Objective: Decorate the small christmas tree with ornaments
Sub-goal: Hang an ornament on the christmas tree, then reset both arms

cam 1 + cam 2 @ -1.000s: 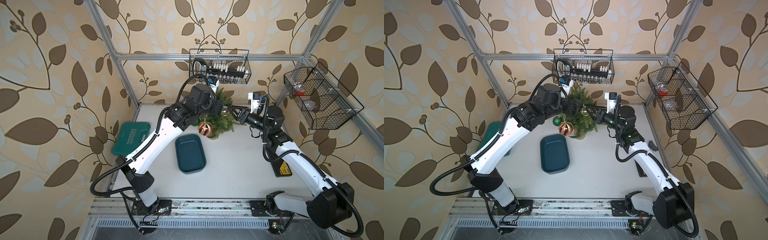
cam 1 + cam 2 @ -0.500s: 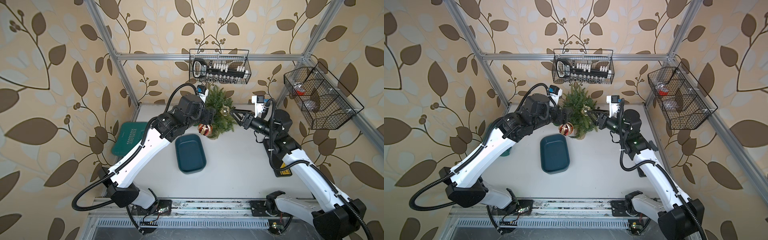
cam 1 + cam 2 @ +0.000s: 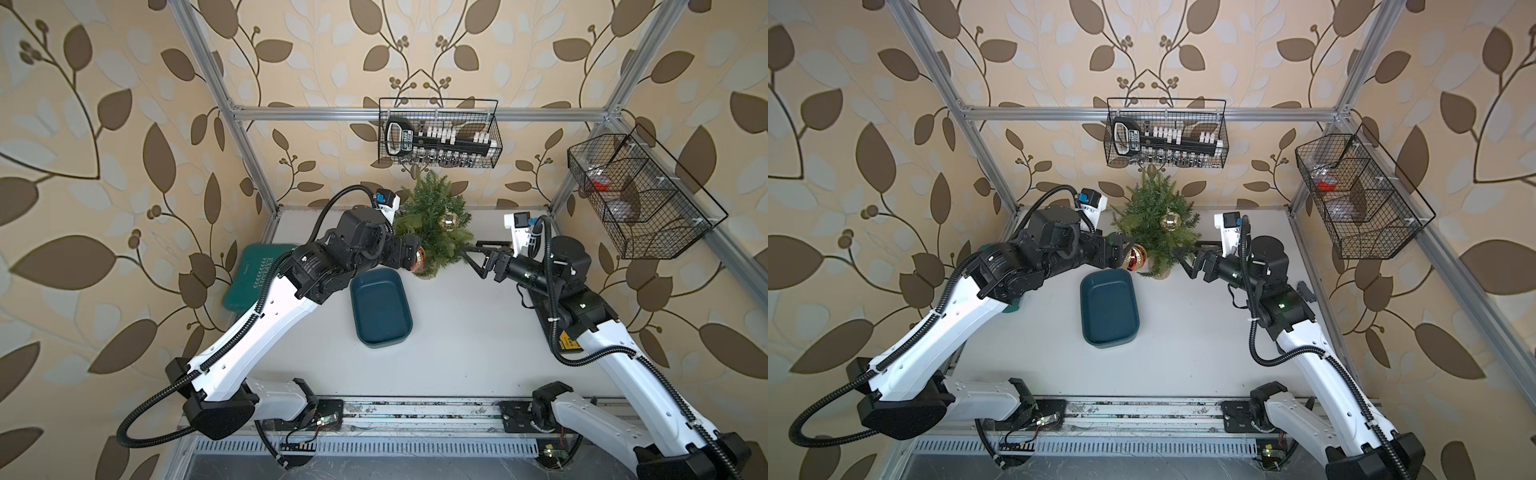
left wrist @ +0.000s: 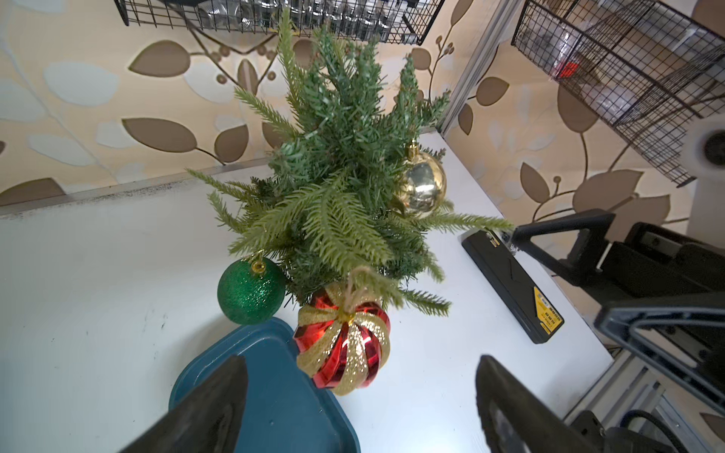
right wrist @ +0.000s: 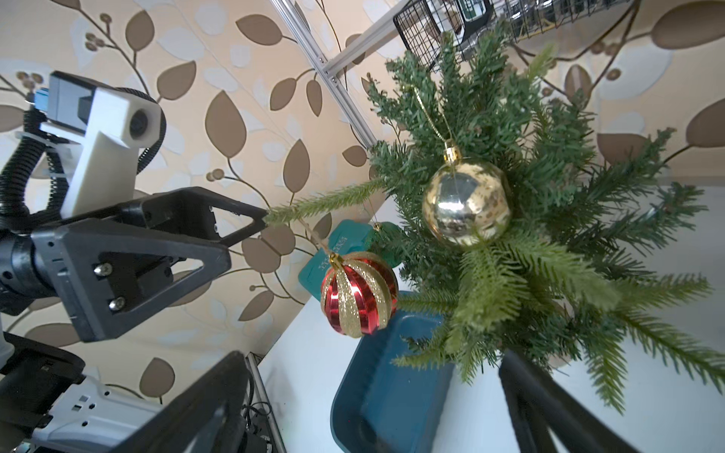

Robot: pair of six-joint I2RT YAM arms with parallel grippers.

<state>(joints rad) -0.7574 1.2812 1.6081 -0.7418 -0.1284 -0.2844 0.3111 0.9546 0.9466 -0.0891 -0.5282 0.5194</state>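
Backed off and newly spread, empty left pincer (image 3: 1124, 251) and right pincer (image 3: 1183, 262) flank the small bushy green artificial tree (image 3: 1148, 212).

Both the left arm (image 3: 266, 328) and the right arm (image 3: 623, 374) have glossy white shell links joined by bulky black cylindrical joints. A black corrugated cable (image 5: 13, 176) runs along each. A white wrist camera housing (image 5: 102, 129) with a blue connector tops the left tool (image 5: 248, 238). Its matte black, triangular open-frame fingers (image 5: 70, 255) carry two silver screws (image 5: 104, 269).
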